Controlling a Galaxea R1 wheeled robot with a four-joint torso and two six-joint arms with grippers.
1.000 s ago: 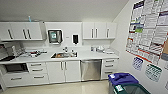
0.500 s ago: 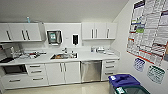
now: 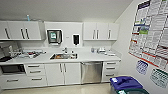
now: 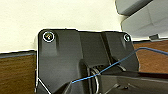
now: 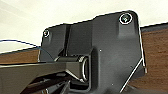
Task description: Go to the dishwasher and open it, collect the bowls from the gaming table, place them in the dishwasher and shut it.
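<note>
Stainless steel marked the dishwasher (image 3: 91,72), set shut under a white counter (image 3: 82,58); claw states could not be told.

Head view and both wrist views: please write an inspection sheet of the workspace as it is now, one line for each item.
Surface: white countertop runs along the wall, with a sink set in it.
Job's things: dishwasher with steel front sits under the counter, right of the sink, door shut; bowls and gaming table, nothing seen.
Clutter: small items on the counter's left part and more on its right part, too blurred to name.
Grippers: fingers cannot be made out.
Cables: thin blue cable crosses the left wrist view.
Surroundings: white wall cabinets, posters on the right wall, blue-lidded bin on the floor at lower right.
</note>
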